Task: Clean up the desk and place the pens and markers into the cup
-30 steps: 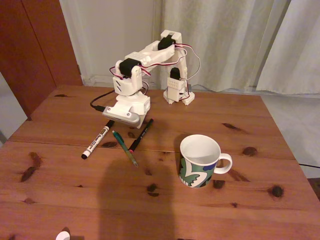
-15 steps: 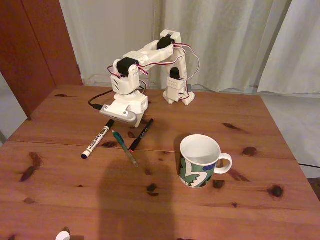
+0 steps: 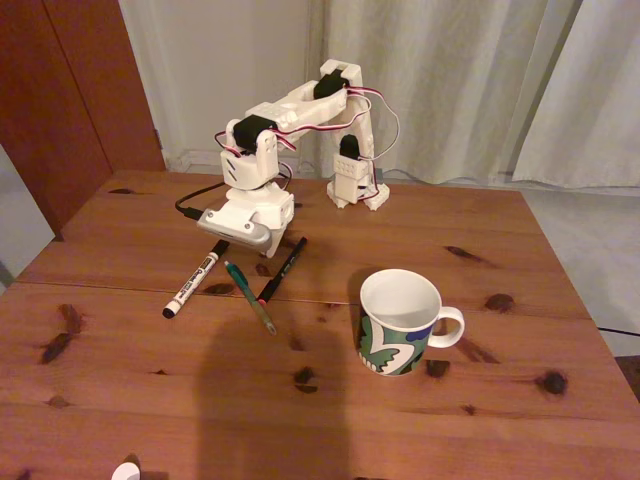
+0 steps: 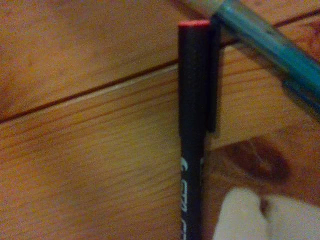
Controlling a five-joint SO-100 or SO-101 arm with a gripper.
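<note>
Three pens and markers lie side by side on the desk (image 3: 130, 390): a white marker with a black cap (image 3: 192, 284), a thin green pen (image 3: 250, 296) and a black pen (image 3: 283, 270). My gripper (image 3: 240, 232) hangs low over their far ends. In the wrist view the black pen (image 4: 192, 125) runs upward to its red end, and the green pen (image 4: 270, 42) crosses the top right corner. My gripper (image 4: 262, 212) shows as two white fingertips (image 4: 237, 215) pressed together at the bottom right, shut on nothing, just right of the black pen. The cup (image 3: 400, 322) stands upright to the right, handle pointing right.
The arm's base (image 3: 355, 185) stands at the desk's far edge, with a black cable (image 3: 195, 200) trailing left of the gripper. A small white object (image 3: 125, 470) lies at the front edge. Bare wood lies between the pens and the cup.
The gripper head has shifted a little to the left and back over the pens' far ends. Pens and cup have not moved.
</note>
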